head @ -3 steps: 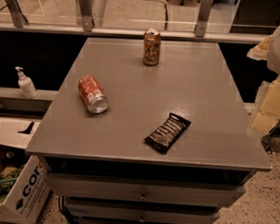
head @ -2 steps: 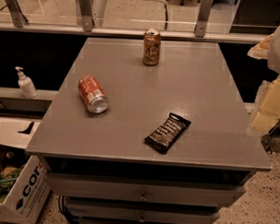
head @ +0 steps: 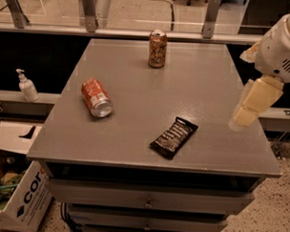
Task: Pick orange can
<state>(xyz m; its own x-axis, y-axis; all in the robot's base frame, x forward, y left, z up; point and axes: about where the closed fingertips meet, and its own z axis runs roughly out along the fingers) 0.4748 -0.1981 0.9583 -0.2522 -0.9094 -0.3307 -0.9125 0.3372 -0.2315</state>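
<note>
The orange can [head: 157, 48] stands upright near the far edge of the grey table [head: 208, 86], amber with pale criss-cross markings and a silver top. My gripper [head: 250, 105] hangs over the table's right edge, on the pale arm coming in from the upper right. It is well to the right of the can, nearer the camera, and apart from it. It holds nothing that I can see.
A redder orange can [head: 96, 97] lies on its side at the table's left. A black snack wrapper [head: 174, 137] lies near the front. A soap dispenser [head: 26, 85] and a cardboard box [head: 22, 199] are at the left. Drawers [head: 147, 201] sit below the tabletop.
My gripper has moved a little to the left, in over the table's right edge. The cans and the wrapper have not moved.
</note>
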